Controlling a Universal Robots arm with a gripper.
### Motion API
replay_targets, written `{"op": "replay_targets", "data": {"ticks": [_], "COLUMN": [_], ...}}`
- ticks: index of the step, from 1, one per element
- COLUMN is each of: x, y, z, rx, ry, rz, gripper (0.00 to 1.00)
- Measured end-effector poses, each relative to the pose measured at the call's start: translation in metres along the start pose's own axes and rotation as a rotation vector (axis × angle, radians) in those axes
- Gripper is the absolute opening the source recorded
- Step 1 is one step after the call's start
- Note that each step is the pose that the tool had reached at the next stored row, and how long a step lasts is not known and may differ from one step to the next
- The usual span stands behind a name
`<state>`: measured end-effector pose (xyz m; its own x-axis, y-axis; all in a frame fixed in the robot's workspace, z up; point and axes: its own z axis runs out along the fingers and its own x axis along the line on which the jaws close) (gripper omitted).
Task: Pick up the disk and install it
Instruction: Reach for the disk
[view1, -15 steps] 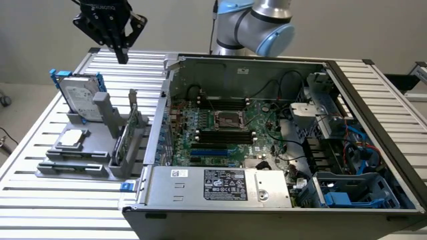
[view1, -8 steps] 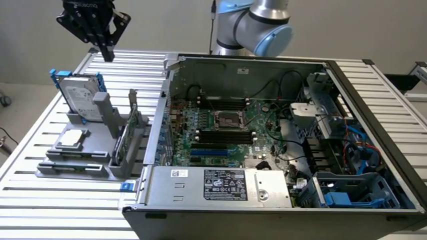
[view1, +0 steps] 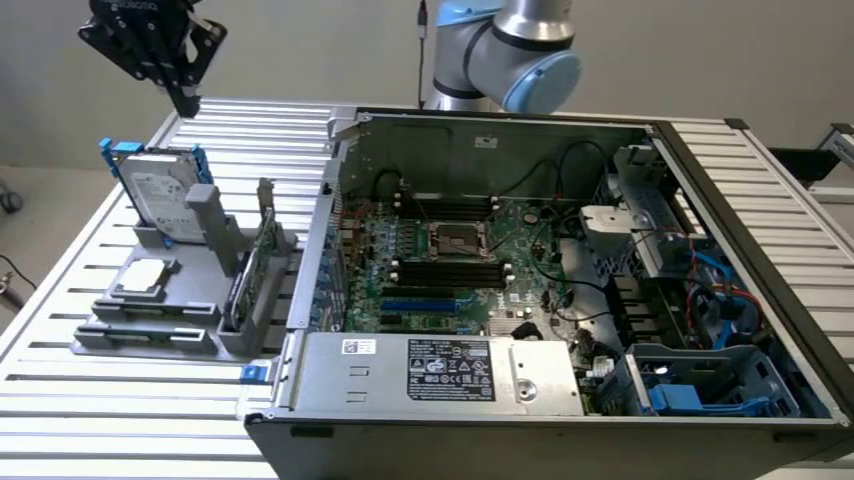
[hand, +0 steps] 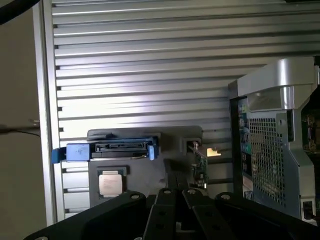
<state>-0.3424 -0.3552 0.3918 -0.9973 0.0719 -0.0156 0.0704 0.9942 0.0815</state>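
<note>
1. My claw (view1: 184, 103) is clenched and there is nothing between its fingers. It hangs in the air over the disk's holder on the slatted table (view1: 54, 270).
2. The disk (view1: 166, 196) stands upright on its edge in a grey holder (view1: 200, 300), to the exterior view's left of the open computer case (view1: 534, 250). My claw is above it and well apart from it.
3. In the wrist view I look down on the disk's upper edge, framed by the blue carrier (hand: 75, 152). A small square chip (hand: 110, 183) lies flat in the same holder, just beside it.
4. I judge the disk to be stiff and rather heavy for a flat thing, because its body is metal. Its faces look smooth, so they may slip. It probably does not tolerate a knock or a drop.
5. I think the best hold is across the two flat faces, near the middle of the upper edge that stands free of the holder. The blue plastic ends may bend, so I would not hold it there.
</note>
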Motion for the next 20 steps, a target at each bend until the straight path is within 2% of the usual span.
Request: {"op": "replay_targets", "data": {"ticks": [9,20], "x": [0.042,0.09], "y": [0.0079,0.0254], "z": [0.0034,0.0087], "rx": [-0.0015,-0.0016], "ry": [0.0001,0.0], "rz": [0.0,-0.001], "gripper": [0.11,0.11]}}
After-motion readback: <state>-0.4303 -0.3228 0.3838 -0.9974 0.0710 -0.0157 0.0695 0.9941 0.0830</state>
